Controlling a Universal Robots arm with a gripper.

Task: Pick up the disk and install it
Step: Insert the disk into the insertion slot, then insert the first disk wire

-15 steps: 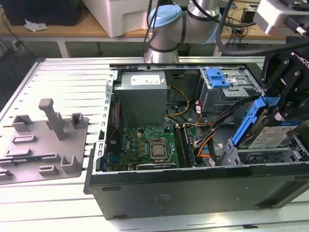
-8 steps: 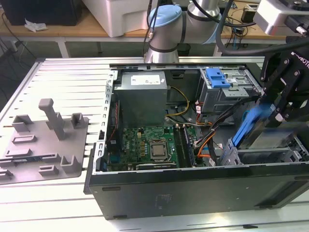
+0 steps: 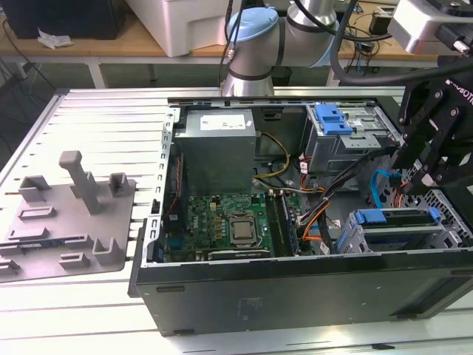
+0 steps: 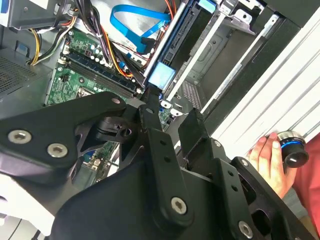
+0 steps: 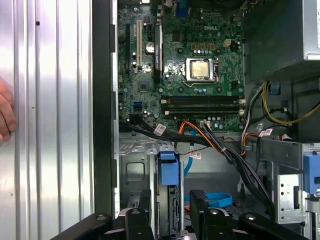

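The disk (image 3: pixel 395 218), silver with a blue plastic carrier, sits on edge in the drive cage (image 3: pixel 443 233) at the case corner on the exterior view's right. In both wrist views I see it edge on, its blue tab (image 5: pixel 168 170) (image 4: pixel 161 75) facing the gripper. My black gripper (image 3: pixel 427 177) hangs just above that end. It is open (image 5: pixel 169 202), with one finger (image 5: pixel 137 222) on each side of the disk's edge and a small gap showing on both sides. In the second wrist view the gripper (image 4: pixel 170 112) stands just short of the blue tab.
The open computer case holds a green motherboard (image 3: pixel 229 222), a grey power-supply box (image 3: pixel 218 144), cable bundles (image 5: pixel 225 150) and an upper bay with a blue latch (image 3: pixel 332 118). A grey fixture plate (image 3: pixel 66 214) lies at the exterior view's left. A person's hand (image 4: pixel 267 155) rests beside the case.
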